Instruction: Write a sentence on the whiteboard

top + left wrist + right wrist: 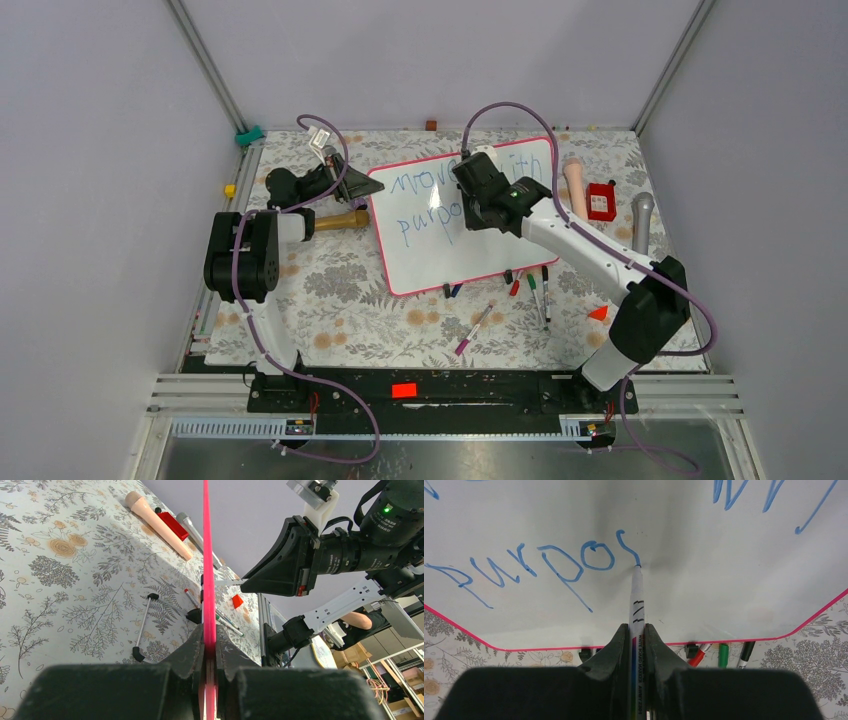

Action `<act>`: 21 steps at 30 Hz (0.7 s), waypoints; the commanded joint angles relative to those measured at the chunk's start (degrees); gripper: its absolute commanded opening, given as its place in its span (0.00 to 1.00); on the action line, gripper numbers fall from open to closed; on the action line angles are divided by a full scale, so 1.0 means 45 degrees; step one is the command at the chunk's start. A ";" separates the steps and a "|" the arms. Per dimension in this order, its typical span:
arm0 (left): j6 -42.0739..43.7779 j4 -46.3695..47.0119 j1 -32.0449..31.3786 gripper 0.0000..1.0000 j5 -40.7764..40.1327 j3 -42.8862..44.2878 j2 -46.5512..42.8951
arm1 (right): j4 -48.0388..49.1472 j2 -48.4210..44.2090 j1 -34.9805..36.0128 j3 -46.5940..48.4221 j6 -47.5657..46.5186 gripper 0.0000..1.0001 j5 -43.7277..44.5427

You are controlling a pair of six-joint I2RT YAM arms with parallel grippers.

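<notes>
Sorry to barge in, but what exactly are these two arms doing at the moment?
The right gripper is shut on a marker whose tip touches the whiteboard at the end of a blue "s". The sentence reads roughly "move with" above and "purpos" below, so it looks unfinished. The left gripper is clamped on the board's pink rim. Spare markers lie on the cloth by its near edge.

pink marker [476,327], red box [601,201], floral cloth [330,290]
</notes>
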 commanded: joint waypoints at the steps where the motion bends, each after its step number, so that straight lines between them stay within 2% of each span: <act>1: 0.0090 0.1004 0.0026 0.00 0.0465 0.0452 -0.0240 | 0.0006 -0.0227 -0.0176 -0.0240 0.0176 0.00 -0.0464; 8: 0.0071 0.1005 0.0010 0.00 0.0470 0.0452 -0.0245 | 0.0878 -0.0551 -0.0173 -0.0398 0.0194 0.00 -0.1291; 21: 0.0070 0.1005 0.0020 0.00 0.0463 0.0512 -0.0198 | 0.1886 -0.1957 -0.0547 -0.1397 0.0153 0.00 -0.0661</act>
